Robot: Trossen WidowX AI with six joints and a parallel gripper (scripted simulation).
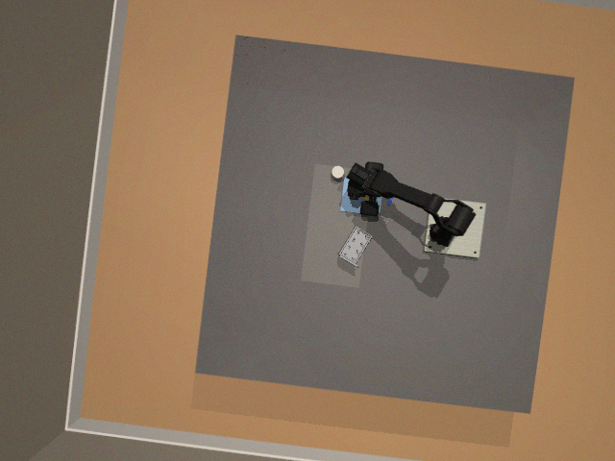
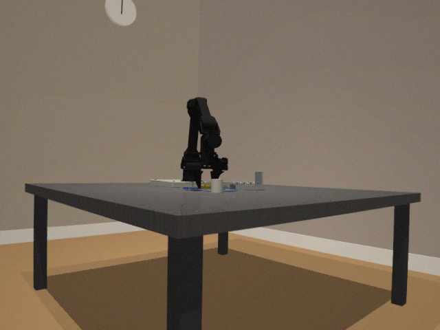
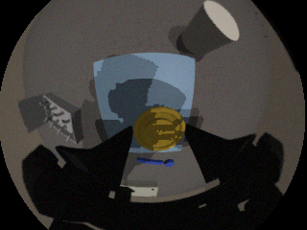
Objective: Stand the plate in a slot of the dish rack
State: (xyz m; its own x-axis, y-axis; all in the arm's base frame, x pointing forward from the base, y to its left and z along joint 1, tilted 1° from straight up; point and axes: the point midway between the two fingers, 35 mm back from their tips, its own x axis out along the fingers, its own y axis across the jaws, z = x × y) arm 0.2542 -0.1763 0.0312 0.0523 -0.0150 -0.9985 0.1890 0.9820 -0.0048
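Observation:
A small yellow plate [image 3: 160, 129] [image 2: 205, 185] lies flat on a light-blue mat [image 3: 144, 80] [image 1: 346, 198] near the middle of the table. My gripper [image 3: 159, 128] [image 1: 366, 199] [image 2: 206, 179] is open and low over the plate, with one finger on each side of it. I cannot tell whether the fingers touch the rim. The dish rack [image 1: 355, 245] [image 3: 48, 115] [image 2: 243, 183] is a small pale grid with thin rails. It stands on the table a short way from the mat, apart from the gripper.
A white cup [image 1: 337, 171] [image 3: 211, 29] [image 2: 216, 185] stands just off the mat's corner, close to the gripper. A small blue item [image 3: 155, 163] [image 1: 389, 201] lies beside the mat. A flat grey panel [image 2: 258, 177] stands at the end of the rack. The arm's base plate [image 1: 472, 238] is to the right.

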